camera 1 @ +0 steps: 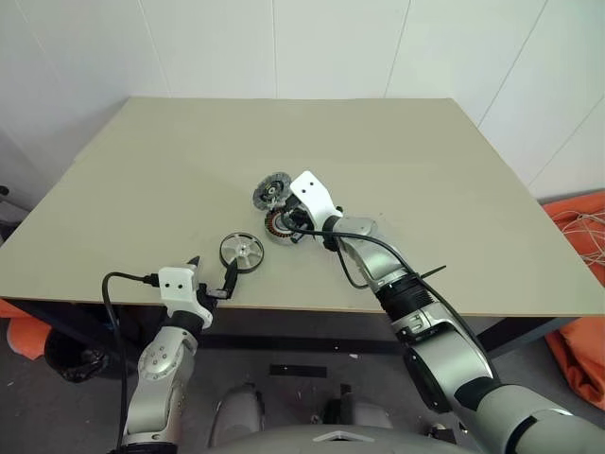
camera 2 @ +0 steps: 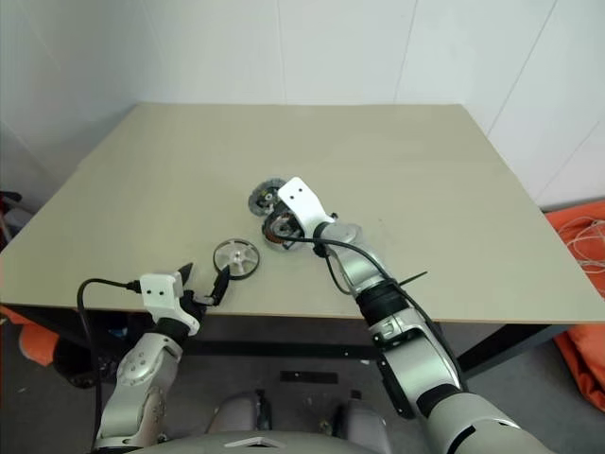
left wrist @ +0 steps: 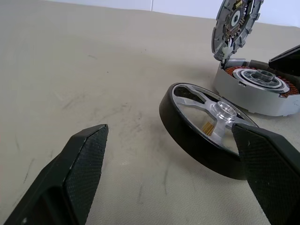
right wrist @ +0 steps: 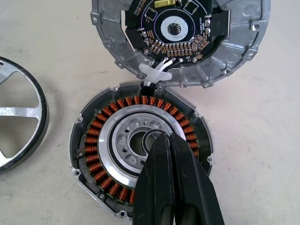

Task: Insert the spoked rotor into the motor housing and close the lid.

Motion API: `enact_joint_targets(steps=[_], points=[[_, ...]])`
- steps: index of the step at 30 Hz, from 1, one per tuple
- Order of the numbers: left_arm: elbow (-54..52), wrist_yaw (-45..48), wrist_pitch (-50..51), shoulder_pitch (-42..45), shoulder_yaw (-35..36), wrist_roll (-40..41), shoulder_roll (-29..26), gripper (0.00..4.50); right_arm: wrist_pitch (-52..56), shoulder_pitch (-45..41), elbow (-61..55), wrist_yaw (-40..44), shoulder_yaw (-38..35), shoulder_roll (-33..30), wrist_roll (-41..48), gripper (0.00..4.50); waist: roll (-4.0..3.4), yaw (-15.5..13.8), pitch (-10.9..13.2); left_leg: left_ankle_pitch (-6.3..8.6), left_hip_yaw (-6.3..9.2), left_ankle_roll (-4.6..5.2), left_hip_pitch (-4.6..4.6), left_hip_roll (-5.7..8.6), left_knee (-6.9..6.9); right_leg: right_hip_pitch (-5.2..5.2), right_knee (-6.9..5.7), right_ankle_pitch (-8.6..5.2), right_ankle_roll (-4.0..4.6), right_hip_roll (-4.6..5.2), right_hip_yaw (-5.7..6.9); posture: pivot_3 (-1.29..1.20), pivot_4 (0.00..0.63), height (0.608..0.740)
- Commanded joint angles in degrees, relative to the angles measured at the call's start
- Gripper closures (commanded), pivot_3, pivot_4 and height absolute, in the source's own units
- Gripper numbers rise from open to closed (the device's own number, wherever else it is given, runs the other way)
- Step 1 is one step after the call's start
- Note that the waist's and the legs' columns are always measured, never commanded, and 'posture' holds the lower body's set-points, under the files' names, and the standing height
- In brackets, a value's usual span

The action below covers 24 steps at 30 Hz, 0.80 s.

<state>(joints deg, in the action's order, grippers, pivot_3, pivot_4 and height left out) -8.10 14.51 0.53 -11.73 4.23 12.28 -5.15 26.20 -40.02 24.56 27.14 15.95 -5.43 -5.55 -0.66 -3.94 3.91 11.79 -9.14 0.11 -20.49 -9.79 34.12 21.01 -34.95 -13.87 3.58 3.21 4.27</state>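
Right gripper (right wrist: 161, 140): fingers pressed together, nothing between them, tips poised over the pale centre hole of the motor housing (right wrist: 140, 150), just at the inner silver ring; whether they touch it cannot be told. Left gripper (camera 1: 212, 272): fingers spread wide, holding nothing, level near the table's near edge, one finger (left wrist: 82, 161) well clear of the spoked rotor (left wrist: 206, 133), the other close by its dark rim. Motor housing: open, copper-brown windings exposed, standing on the table (camera 1: 142, 170) near mid-width. Lid (right wrist: 180, 40): just beyond the housing on the far side, circuit face showing, joined to the housing by short white leads at the touching rims; in the left wrist view it stands raised on edge above the housing wall. Spoked rotor: on the tabletop between left gripper and housing, apart from both, one side of its rim lifted slightly.
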Motion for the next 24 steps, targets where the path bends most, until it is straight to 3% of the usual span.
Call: enact_joint_targets(steps=[1,24], points=[[-2.5,0.0,-0.4,0.6,-0.3,0.1,-0.2,0.00,-0.7,-0.5,-0.6,0.0,0.0,0.3,-0.1,4.47,0.00,0.0,0.0,0.00,0.00,0.00,0.00,0.00,0.00,0.00,0.00,0.00,0.00,0.00,0.00,0.00,0.000,0.740],[-2.5,0.2,-0.3,0.7,-0.3,0.3,-0.3,0.00,-0.7,0.3,-2.6,2.6,0.9,1.5,0.9,4.47,0.00,0.0,0.0,0.00,0.00,0.00,0.02,0.00,0.00,-0.01,0.00,0.00,0.00,0.00,0.00,0.00,0.000,0.740]])
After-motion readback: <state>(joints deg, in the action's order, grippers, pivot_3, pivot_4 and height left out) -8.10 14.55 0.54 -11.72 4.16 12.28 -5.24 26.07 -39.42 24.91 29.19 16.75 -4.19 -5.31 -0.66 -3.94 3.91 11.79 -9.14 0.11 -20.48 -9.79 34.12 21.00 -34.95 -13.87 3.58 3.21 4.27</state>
